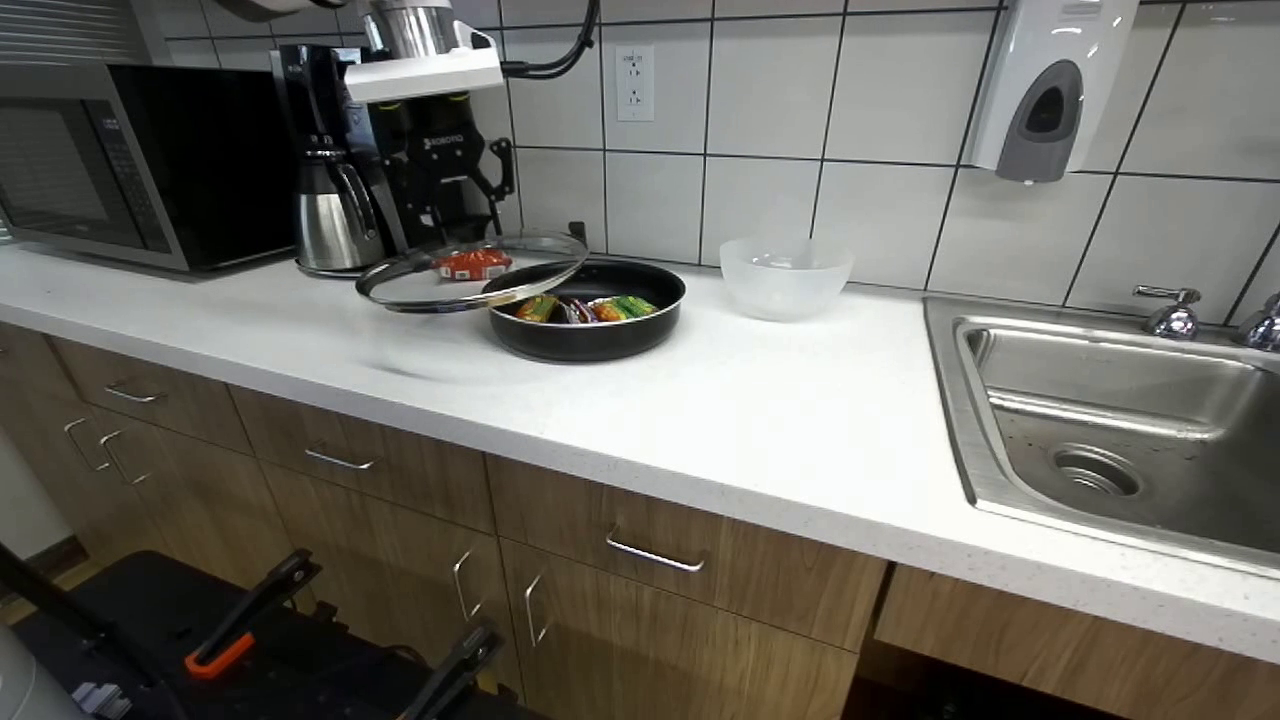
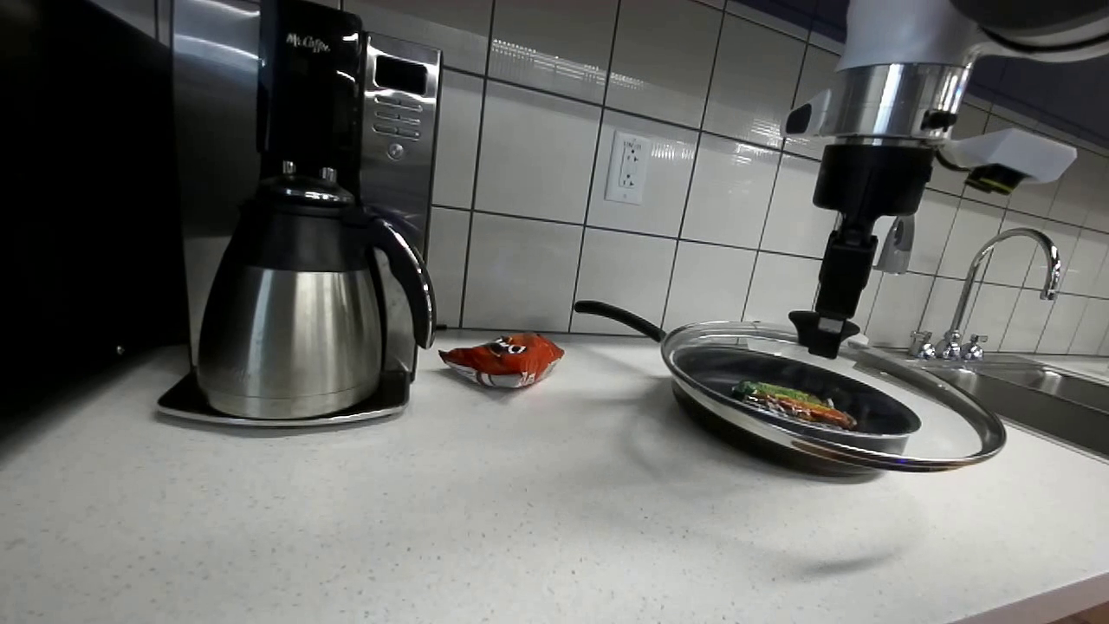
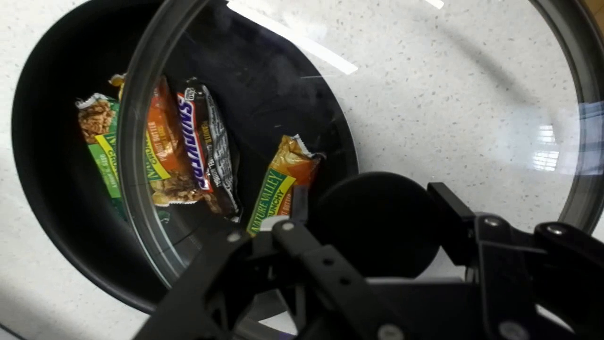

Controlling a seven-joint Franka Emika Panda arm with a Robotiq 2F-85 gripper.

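The gripper (image 3: 371,212) grasps the glass lid (image 3: 415,108) by its knob (image 3: 377,226), presumably the handiest hold, so the lid hangs tilted, partly over the pan (image 1: 585,345)

Three Nature Valley bars (image 3: 101,151) (image 3: 163,146) (image 3: 281,186) and one Snickers bar (image 3: 207,146) make four wrapped bars. There is one gripper (image 3: 368,221), one glass lid (image 3: 387,137), one pan (image 1: 585,345) and one red packet (image 2: 501,360). One bowl (image 1: 785,280), one microwave (image 1: 180,165), one coffee maker (image 2: 312,95), one carafe (image 2: 295,338), one soap dispenser (image 1: 1050,90), one wall outlet (image 1: 634,83), one sink (image 1: 965,405), one faucet (image 2: 951,345), two faucet handles (image 1: 1172,315) (image 1: 1265,325) and two clamps (image 1: 255,605) (image 1: 460,665) can be seen too.
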